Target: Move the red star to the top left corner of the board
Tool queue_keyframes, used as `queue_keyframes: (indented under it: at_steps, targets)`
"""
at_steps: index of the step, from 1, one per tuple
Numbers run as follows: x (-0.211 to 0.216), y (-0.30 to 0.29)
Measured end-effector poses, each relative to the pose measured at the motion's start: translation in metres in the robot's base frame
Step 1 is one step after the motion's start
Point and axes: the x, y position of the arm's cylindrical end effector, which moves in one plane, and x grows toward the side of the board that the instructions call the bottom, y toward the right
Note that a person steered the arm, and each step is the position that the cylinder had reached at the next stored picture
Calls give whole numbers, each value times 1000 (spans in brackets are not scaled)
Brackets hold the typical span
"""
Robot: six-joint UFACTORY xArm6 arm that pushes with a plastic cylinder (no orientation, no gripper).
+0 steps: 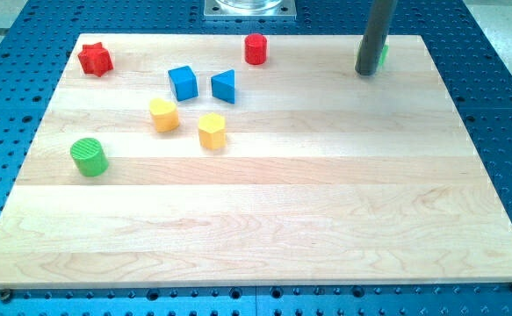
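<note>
The red star (96, 59) lies near the top left corner of the wooden board (264, 211). My tip (367, 72) is far to the view's right of it, near the board's top right, at the end of the dark rod. A green block (384, 55) sits right behind the rod and is mostly hidden by it. The tip is well apart from the red star.
A red cylinder (256, 49) stands at the top centre. A blue cube (183, 82) and a blue triangular block (225, 86) sit left of centre. A yellow heart (163, 115) and a yellow hexagon (212, 131) lie below them. A green cylinder (90, 157) is at the left.
</note>
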Motion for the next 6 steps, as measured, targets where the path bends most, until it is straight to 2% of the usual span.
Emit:
queue_keyframes:
  at_steps: [1, 2, 3, 4, 5, 6]
  targets:
    - [16, 8]
    - [-3, 44]
    - [-10, 17]
    - [1, 5]
    - [39, -81]
    - [43, -166]
